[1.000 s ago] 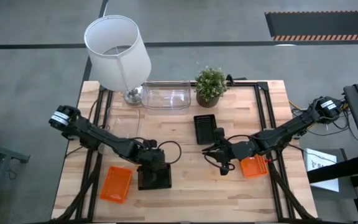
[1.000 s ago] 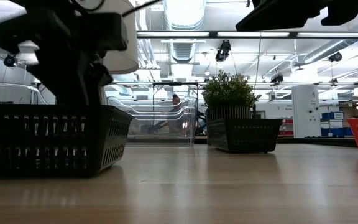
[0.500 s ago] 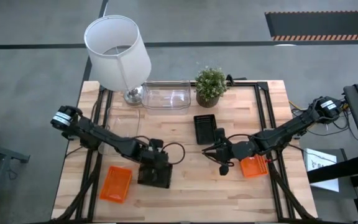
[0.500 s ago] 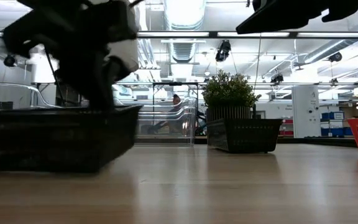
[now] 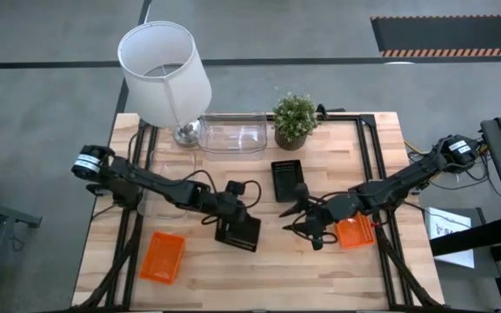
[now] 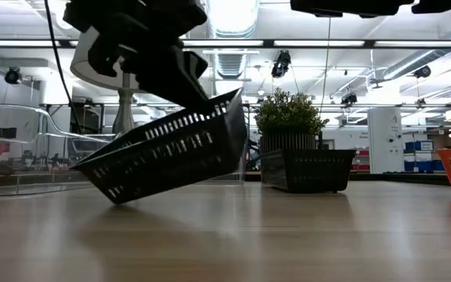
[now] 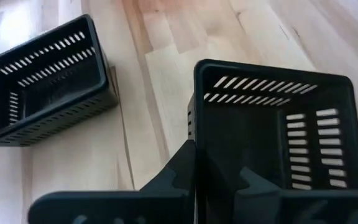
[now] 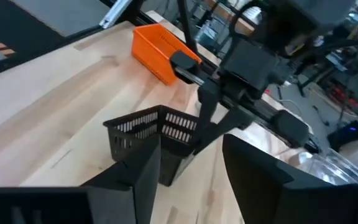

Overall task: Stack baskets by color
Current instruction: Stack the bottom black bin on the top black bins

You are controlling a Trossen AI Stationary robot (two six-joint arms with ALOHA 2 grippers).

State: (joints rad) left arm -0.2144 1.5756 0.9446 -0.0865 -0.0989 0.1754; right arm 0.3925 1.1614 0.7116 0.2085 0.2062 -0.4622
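Note:
My left gripper (image 5: 231, 211) is shut on a black basket (image 5: 239, 231) near the table's middle, and the basket hangs tilted (image 6: 171, 150). A second black basket (image 5: 286, 178) rests on its base further back, also seen in the left wrist view (image 7: 42, 87). One orange basket (image 5: 162, 256) lies at the near left. The other orange basket (image 5: 355, 232) lies under my right arm. A clear basket (image 5: 231, 136) stands at the back. My right gripper (image 5: 307, 217) hovers open to the right of the held basket, touching nothing. My left gripper pinches the rim of one wall (image 7: 194, 134) of the black basket, with one finger (image 7: 247, 183) inside the basket and the other finger (image 7: 169, 177) outside. The fingers slant down from the table's left. The basket hangs tilted, held side up; whether its low corner (image 6: 116, 196) touches the table, I cannot tell.
A white lampshade on its stand (image 5: 163, 74) and a potted plant (image 5: 295, 120) stand along the far edge. Bare wood (image 5: 294, 274) lies along the near edge between the two orange baskets.
My left gripper has shut on the black basket's wall, then gone up and toward the table's right while rolling. The basket has left its flat place at the near left, now tilted with one side raised. My right gripper has opened.

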